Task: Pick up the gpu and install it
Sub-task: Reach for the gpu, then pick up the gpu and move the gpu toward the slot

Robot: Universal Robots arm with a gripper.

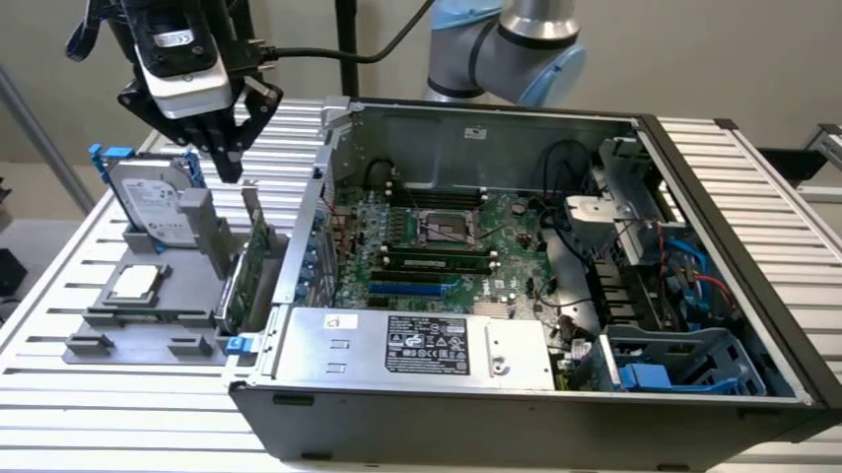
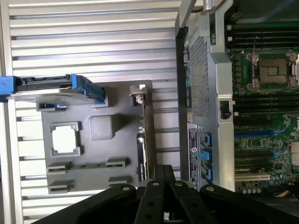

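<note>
The gpu [image 1: 247, 276] stands on edge in a slot of the grey holder [image 1: 138, 330], just beside the open computer case [image 1: 526, 394] on the exterior view's left. Its green board and silver end bracket show. My gripper [image 1: 231, 163] hangs a short way above the card's upper end, fingers pointing down and shut with nothing between them. In the wrist view the gpu [image 2: 143, 135] appears edge-on as a thin strip in the grey holder [image 2: 100, 182], running toward my gripper [image 2: 162, 179]. The motherboard [image 1: 441, 246] lies inside the case with its expansion slots [image 2: 252, 156] bare.
A silver hard drive [image 1: 152, 202] in a blue frame stands upright on the holder, with a square CPU chip [image 1: 136, 283] in front of it. The case wall [image 2: 205, 93] rises right beside the gpu. Cables and a drive cage [image 1: 671, 360] crowd the case's far side.
</note>
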